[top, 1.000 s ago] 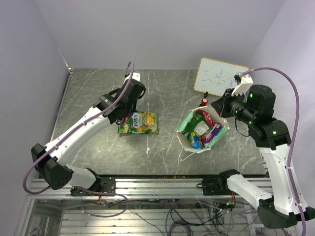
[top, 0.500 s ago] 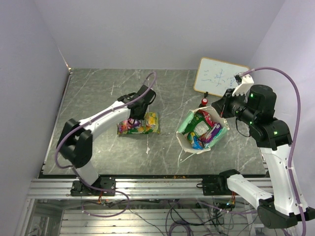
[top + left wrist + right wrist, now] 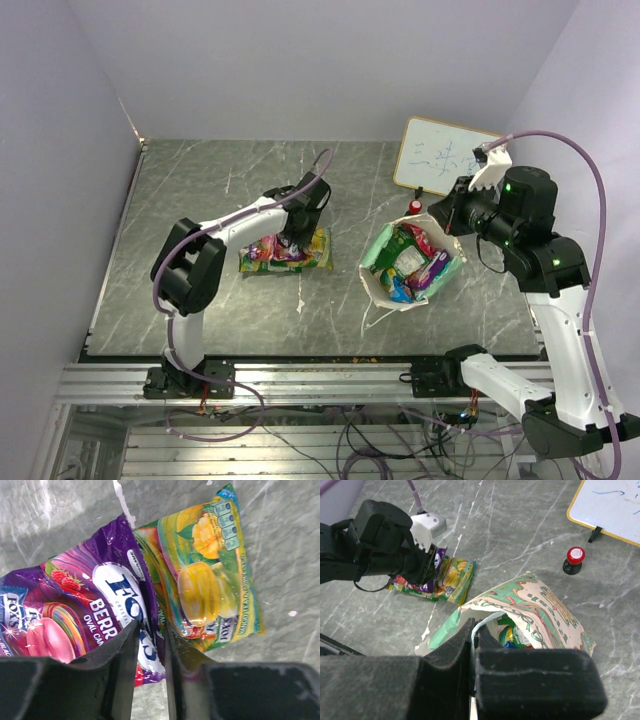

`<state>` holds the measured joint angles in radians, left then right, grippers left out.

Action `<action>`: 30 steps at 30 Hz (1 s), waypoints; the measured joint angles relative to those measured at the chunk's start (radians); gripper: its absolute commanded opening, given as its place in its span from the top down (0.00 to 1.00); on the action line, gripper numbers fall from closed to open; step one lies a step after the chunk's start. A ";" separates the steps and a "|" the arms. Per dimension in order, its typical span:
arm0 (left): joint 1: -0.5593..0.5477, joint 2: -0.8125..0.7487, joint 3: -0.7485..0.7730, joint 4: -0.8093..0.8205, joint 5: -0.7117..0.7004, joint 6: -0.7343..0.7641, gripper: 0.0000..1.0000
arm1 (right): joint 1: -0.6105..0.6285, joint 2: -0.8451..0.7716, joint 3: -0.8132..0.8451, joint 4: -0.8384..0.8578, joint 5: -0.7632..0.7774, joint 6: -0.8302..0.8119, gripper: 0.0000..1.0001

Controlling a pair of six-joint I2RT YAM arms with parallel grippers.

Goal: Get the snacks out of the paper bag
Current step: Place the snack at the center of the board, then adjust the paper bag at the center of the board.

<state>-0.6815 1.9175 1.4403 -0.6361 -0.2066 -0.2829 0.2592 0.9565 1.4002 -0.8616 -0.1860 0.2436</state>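
Observation:
The paper bag point(image 3: 377, 262) stands open at centre right with several snacks point(image 3: 415, 265) inside. My right gripper point(image 3: 474, 627) is shut on the bag's white cord handle point(image 3: 489, 616) at its rim. To the bag's left, a purple-magenta berry packet point(image 3: 75, 610) lies partly over a yellow-green mango packet point(image 3: 210, 580) on the table. My left gripper point(image 3: 150, 630) hovers low over them, its jaws a little apart, with the purple packet's edge showing through the gap. In the top view the left gripper point(image 3: 292, 243) sits right above the two packets point(image 3: 310, 252).
A white board with writing point(image 3: 445, 155) leans at the back right. A small red-and-black knob point(image 3: 415, 207) stands just behind the bag. The left arm stretches across the table's left half, and grey walls close in on three sides.
My left arm swung right and down with the purple packet onto the yellow-green one, and its jaws have parted. The right gripper and bag stayed put.

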 measured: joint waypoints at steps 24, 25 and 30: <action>0.000 -0.676 -0.209 0.095 0.264 -0.254 0.15 | 0.000 0.037 0.006 0.018 -0.138 -0.047 1.00; 0.000 -0.686 -0.222 0.115 0.283 -0.278 0.16 | 0.000 0.031 0.007 0.014 -0.145 -0.051 1.00; -0.003 -0.685 -0.233 0.181 0.352 -0.346 0.16 | 0.000 0.036 0.070 -0.050 -0.090 -0.085 1.00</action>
<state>-0.6846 1.2324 1.2072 -0.4553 0.1459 -0.6289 0.2596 0.9928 1.4704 -0.9115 -0.2764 0.1581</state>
